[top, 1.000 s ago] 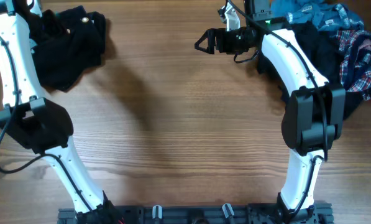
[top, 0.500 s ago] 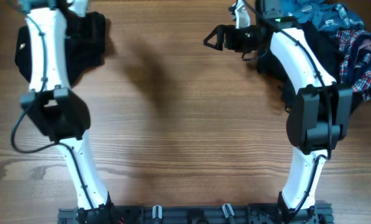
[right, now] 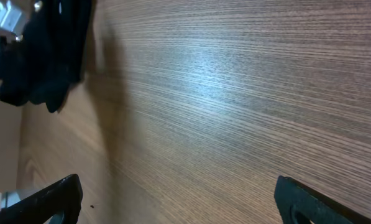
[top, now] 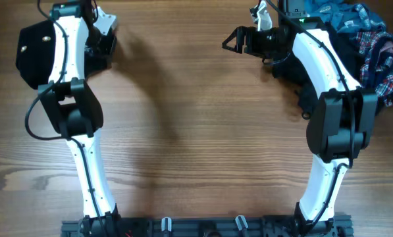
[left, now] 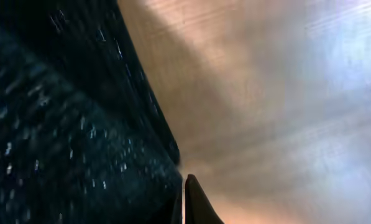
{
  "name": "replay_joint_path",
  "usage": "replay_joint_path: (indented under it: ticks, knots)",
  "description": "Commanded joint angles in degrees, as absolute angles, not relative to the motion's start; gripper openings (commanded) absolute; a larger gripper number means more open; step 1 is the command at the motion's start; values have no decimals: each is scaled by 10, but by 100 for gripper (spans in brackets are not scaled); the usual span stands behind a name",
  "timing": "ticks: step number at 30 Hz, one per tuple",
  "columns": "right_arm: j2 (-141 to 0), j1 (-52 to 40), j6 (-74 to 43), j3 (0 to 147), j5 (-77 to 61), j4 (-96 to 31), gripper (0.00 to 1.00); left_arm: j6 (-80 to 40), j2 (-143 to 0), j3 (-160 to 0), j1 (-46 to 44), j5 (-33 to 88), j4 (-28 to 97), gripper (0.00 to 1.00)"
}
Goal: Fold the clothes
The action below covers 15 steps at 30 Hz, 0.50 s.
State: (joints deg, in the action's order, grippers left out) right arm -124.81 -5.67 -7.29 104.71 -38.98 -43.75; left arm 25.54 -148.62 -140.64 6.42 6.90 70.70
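Swung the left gripper (left: 185,200) over to the large black textured fabric garment with pale round buttons (top: 29,62) and pinched it shut, cloth lying against the jaws' left side; actual catch unclear. Keeps the right gripper (top: 227,41) spread wide above the bare wood-grain table (top: 183,131). Probably begins the first fold's grab.

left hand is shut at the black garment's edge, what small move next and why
Probably draw the left hand toward the middle of the table: it looks pinched on the edge of the black garment, which lies bunched in the far corner.
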Motion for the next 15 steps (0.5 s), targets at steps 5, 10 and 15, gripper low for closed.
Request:
replay_joint_path:
  ticks: [5,10,15]
  knots:
    - [-1247,-56,-75,1046,-395,-471,100,250,-1528,-1406,66,2,580,4]
    - [-1247,-56,-77,1046,-396,-476,100,232,-1556,-1406,67,-7,492,4]
    - [-1247,-56,-93,1046,-408,-475,100,183,-1570,-1406,65,-6,427,4]
